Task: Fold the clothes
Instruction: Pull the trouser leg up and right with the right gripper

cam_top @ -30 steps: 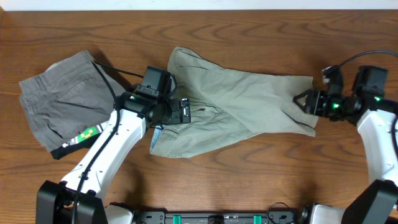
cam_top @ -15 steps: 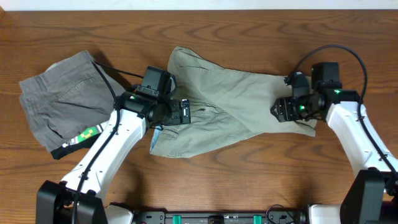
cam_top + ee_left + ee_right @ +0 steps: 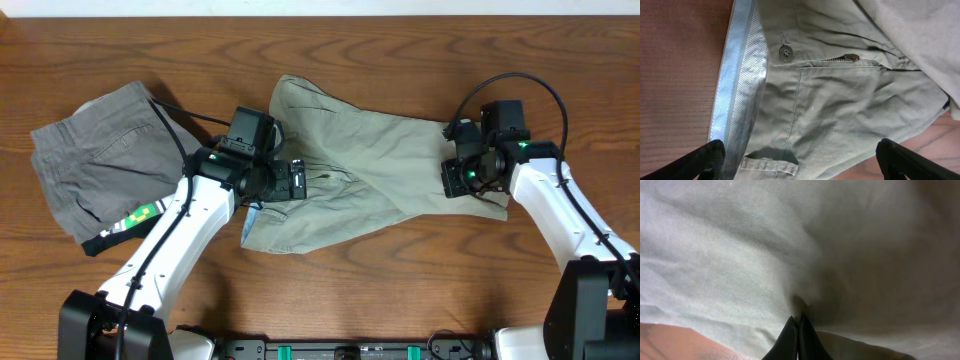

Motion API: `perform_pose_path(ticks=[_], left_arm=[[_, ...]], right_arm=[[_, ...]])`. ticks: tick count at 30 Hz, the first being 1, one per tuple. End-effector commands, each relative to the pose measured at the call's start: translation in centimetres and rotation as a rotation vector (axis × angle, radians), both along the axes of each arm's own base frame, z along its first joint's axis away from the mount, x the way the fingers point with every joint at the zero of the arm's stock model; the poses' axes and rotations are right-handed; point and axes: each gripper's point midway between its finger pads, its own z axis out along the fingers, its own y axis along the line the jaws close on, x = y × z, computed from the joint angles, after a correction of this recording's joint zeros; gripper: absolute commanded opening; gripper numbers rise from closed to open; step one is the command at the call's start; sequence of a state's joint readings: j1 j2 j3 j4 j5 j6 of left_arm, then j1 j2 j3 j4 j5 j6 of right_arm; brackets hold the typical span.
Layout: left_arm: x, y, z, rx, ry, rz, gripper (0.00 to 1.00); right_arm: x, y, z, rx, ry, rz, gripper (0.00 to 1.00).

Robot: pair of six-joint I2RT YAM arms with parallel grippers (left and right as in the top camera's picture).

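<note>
Folding's barely started imo; the khaki clothes [image 3: 385, 160] lie spread out and wrinkled mid-counter [image 3: 400, 60], no tidy fold yet. The right fingers [image 3: 788, 339] are shut just over fabric at the leg end; the left fingers [image 3: 702, 156] hang wide open over the waistband.

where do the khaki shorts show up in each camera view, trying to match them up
overhead: the khaki shorts lie across the middle of the picture, between the two arms.
left wrist: they fill most of the frame, with the striped waistband lining at left.
right wrist: their fabric fills nearly the whole frame, puckered at the shut right gripper.
shared landmark: the wood table, seen at the left edge and in the lower left corner.
</note>
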State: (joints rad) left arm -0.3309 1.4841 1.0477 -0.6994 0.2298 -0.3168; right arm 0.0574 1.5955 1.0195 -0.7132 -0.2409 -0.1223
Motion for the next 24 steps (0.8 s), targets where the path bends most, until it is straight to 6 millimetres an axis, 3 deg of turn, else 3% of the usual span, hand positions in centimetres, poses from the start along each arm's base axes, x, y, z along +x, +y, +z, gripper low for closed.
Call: perform_pose_path(ticks=[1, 3, 8, 10, 11, 12, 15, 18, 24], left_arm=[[0.0, -0.1, 0.3, 0.0, -0.01, -0.007, 0.98], [0.0, -0.1, 0.3, 0.0, -0.01, -0.007, 0.98], [0.0, -0.1, 0.4, 0.0, -0.012, -0.007, 0.98], [0.1, -0.1, 0.4, 0.0, -0.013, -0.007, 0.98], [0.0, -0.1, 0.3, 0.0, -0.01, -0.007, 0.98], [0.0, 0.0, 0.3, 0.001, -0.009, -0.007, 0.98], [-0.2, 0.0, 0.3, 0.003, -0.002, -0.007, 0.98], [-0.2, 0.0, 0.2, 0.004, 0.001, -0.007, 0.98], [-0.3, 0.1, 0.2, 0.005, 0.004, -0.007, 0.98]], right_arm=[[2.1, -0.6, 3.6, -0.012, -0.1, -0.089, 0.01], [4.3, -2.1, 7.6, -0.058, -0.222, -0.169, 0.01], [11.4, -7.3, 20.8, -0.218, -0.682, -0.424, 0.01], [12.8, -8.7, 22.3, -0.244, -0.759, -0.496, 0.04], [13.3, -8.8, 21.8, -0.227, -0.754, -0.505, 0.26], [13.6, -8.7, 20.9, -0.21, -0.729, -0.505, 0.38], [13.1, -7.9, 16.4, -0.209, -0.575, -0.457, 0.55], [10.9, -8.1, 12.8, -0.259, -0.412, -0.437, 0.61], [6.0, -9.2, 9.8, -0.356, -0.186, -0.433, 0.6]])
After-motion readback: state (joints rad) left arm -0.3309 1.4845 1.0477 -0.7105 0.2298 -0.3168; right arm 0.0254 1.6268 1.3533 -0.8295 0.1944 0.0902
